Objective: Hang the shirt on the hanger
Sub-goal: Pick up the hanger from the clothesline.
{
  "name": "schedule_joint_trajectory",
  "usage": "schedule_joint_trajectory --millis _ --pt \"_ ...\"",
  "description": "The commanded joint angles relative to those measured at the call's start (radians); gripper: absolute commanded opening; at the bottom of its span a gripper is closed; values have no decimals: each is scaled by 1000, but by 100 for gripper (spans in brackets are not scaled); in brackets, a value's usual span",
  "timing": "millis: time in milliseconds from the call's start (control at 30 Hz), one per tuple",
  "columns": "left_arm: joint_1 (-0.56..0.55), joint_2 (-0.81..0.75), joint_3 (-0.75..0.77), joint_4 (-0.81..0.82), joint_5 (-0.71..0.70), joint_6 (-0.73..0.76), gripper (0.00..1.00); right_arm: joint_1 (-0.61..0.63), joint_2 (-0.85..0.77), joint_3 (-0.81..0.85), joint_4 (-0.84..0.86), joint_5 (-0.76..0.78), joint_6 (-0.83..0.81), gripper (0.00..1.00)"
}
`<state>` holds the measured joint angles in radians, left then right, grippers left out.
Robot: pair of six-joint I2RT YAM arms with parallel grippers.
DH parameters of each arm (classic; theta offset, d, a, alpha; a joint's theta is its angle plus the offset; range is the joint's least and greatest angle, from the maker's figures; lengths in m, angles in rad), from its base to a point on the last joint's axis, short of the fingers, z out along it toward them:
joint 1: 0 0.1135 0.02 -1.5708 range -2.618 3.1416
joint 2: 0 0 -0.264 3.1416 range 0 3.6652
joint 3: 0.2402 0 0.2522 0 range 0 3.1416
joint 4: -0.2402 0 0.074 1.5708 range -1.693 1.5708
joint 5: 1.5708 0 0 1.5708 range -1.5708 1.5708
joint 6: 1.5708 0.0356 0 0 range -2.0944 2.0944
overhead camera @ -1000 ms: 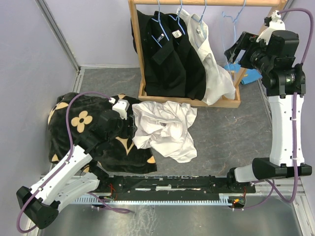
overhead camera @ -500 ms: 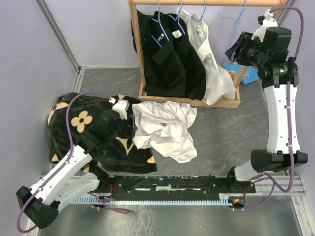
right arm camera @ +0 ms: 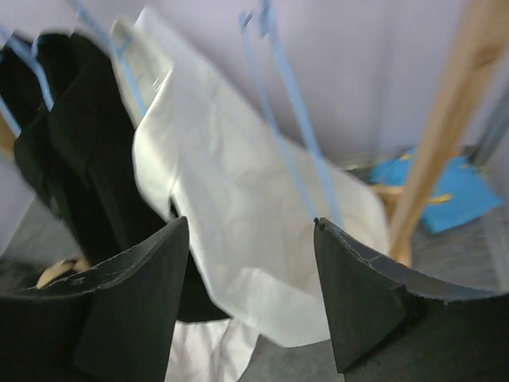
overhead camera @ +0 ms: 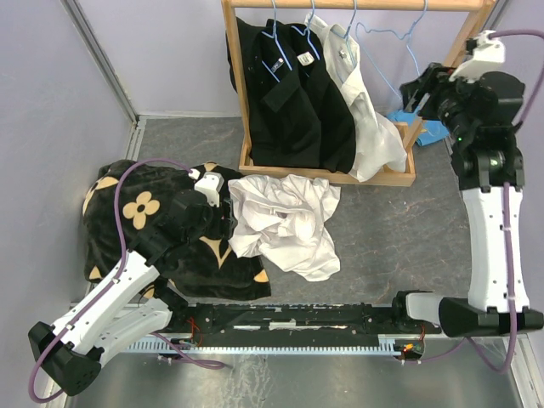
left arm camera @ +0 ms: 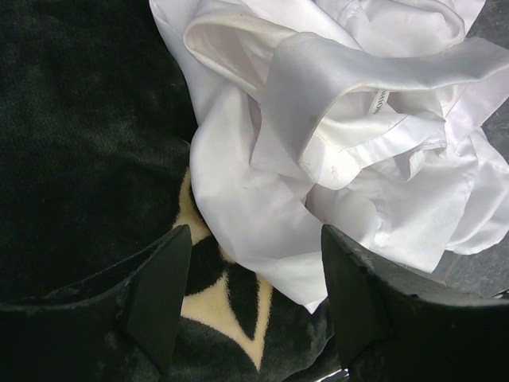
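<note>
A grey mottled tabletop (overhead camera: 399, 229) runs from the arms' bases back to pale lilac walls (overhead camera: 161, 59). Nearest, on the left, a black plush cloth with tan flower motifs (overhead camera: 140, 212) lies rumpled on it. The left pincer (left arm camera: 254, 232) hovers low over the cloth's right edge, jaws wide and gripping nothing, with the white collared thin-fabric shirt (overhead camera: 289, 223) below the gap. The shirt lies crumpled at mid-table, overlapping the cloth, its neck label visible in the left wrist view.

Farther back stands a wooden clothes rack with a shallow tray base (overhead camera: 327, 177). From its rail hang black shirts (overhead camera: 293, 93) and a white shirt (overhead camera: 365, 119) on blue hangers, reaching down into the tray. At the rail's right end hangs the thin light-blue wire hanger (right arm camera: 302, 127), bare and tilted. The right pincer (right arm camera: 248, 224) is raised beside it, jaws wide. The wire runs down to one fingertip, but whether they touch cannot be told. A bright blue object (overhead camera: 429, 129) lies behind the rack's right post.
</note>
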<state>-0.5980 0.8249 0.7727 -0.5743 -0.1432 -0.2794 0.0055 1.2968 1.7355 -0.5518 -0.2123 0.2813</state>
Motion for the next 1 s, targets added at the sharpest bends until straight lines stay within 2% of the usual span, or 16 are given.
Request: schedule_joint_trajectory --millis 0,67,167,233,300,433,633,900,967 --pt "-5 -2 12 30 20 6 72 -6 -10 89 19 350 -51 73" --pt "-5 -3 13 30 22 8 72 -8 75 195 -102 329 -103 77" --pt "-5 -3 13 30 24 8 72 -18 229 358 -289 155 -135 82" --pt "-5 -1 13 31 23 8 72 -18 306 422 -351 31 -131 83" --pt "-5 1 13 29 24 8 72 -18 321 406 -326 -39 -107 83" --pt "-4 -3 13 29 21 8 72 -18 338 386 -289 -41 -74 79" --pt "-6 5 11 32 24 11 72 -19 357 394 -300 -32 -85 63" --pt "-7 14 11 34 33 14 72 -19 291 333 -217 0 -107 63" --pt "-6 14 11 34 32 14 72 -19 269 309 -174 4 -102 60"
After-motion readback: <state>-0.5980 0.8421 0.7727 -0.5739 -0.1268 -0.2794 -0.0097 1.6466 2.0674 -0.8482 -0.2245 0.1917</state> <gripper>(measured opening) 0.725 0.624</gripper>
